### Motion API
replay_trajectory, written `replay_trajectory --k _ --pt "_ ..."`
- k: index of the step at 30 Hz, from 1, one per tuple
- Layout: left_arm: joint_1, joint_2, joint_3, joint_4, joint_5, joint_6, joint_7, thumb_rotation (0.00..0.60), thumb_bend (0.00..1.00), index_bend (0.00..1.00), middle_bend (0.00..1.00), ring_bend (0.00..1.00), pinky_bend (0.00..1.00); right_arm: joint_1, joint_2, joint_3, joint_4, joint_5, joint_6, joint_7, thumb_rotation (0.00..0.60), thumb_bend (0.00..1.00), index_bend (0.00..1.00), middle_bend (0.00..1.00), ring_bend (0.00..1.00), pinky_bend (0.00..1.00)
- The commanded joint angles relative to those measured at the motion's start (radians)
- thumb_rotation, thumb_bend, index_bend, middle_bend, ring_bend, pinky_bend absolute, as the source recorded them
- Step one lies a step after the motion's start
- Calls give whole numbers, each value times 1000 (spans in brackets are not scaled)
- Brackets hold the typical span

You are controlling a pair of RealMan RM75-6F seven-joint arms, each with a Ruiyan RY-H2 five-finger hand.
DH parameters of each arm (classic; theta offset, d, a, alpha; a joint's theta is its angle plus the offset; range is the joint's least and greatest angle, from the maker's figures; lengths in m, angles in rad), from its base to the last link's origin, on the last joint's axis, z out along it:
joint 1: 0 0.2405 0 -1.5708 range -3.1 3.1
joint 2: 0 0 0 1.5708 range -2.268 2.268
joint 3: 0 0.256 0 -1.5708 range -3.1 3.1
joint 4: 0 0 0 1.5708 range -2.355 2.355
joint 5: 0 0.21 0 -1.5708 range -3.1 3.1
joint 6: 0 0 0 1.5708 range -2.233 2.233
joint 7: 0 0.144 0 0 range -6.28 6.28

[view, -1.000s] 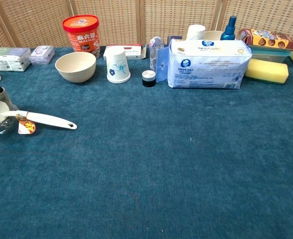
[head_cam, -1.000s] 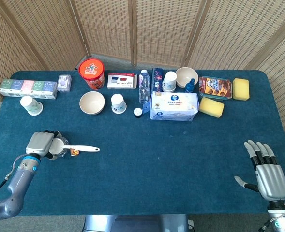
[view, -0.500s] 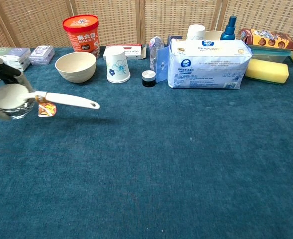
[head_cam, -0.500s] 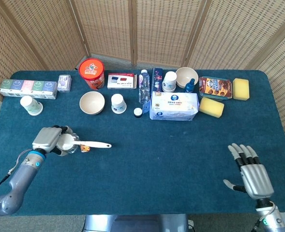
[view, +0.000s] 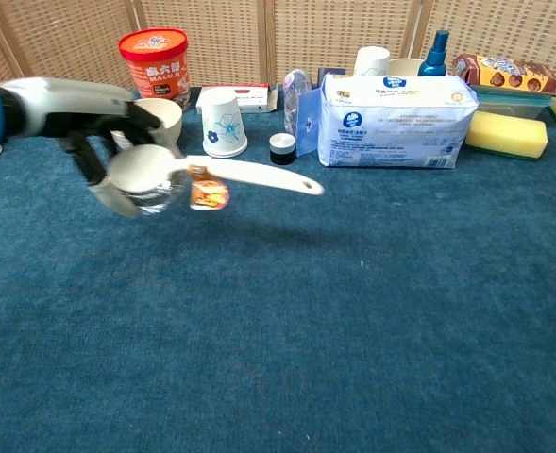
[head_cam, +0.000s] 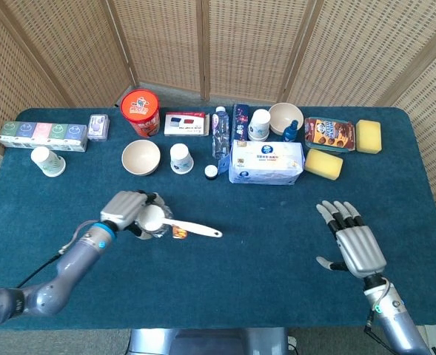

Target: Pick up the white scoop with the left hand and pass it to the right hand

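Observation:
My left hand (head_cam: 129, 211) (view: 108, 132) grips a clear plastic cup holding the bowl end of the white scoop (head_cam: 175, 224) (view: 221, 174), lifted above the blue table. Its handle points right, toward the table's middle, and a small orange tag (view: 208, 193) hangs from the handle near the bowl. At the right side my right hand (head_cam: 351, 244) floats above the cloth, open with fingers spread and nothing in it. A wide gap of bare cloth separates the handle's tip from that hand. The chest view shows only fingertips of the right hand.
Along the back stand a red canister (head_cam: 141, 112), a beige bowl (head_cam: 141, 157), a paper cup (head_cam: 180, 158), a tissue pack (head_cam: 266, 163), bottles, a snack tray (head_cam: 326, 133) and yellow sponges (head_cam: 323, 163). A box row (head_cam: 43, 134) and cup (head_cam: 47, 161) sit at back left.
My left hand has carried the scoop up and to the right, toward the table's centre. My right hand has moved forward and leftward from the near right edge.

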Motion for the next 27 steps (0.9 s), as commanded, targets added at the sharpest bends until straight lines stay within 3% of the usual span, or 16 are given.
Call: replay_trajectory --k 1,12,27 --pt "-69 -91 -15 21 -49 11 23 600 40 320 340 223 348 30 -6 19 -12 21 -32 -5 508 0 0 0 0 0" --pt "-186 -303 -57 65 -68 119 62 600 37 317 340 217 348 89 -9 46 -22 71 -81 -30 509 0 0 0 0 0" --pt "-274 -341 -86 61 -155 219 153 600 37 316 340 217 348 126 28 15 -106 110 -128 -160 508 0 0 0 0 0"
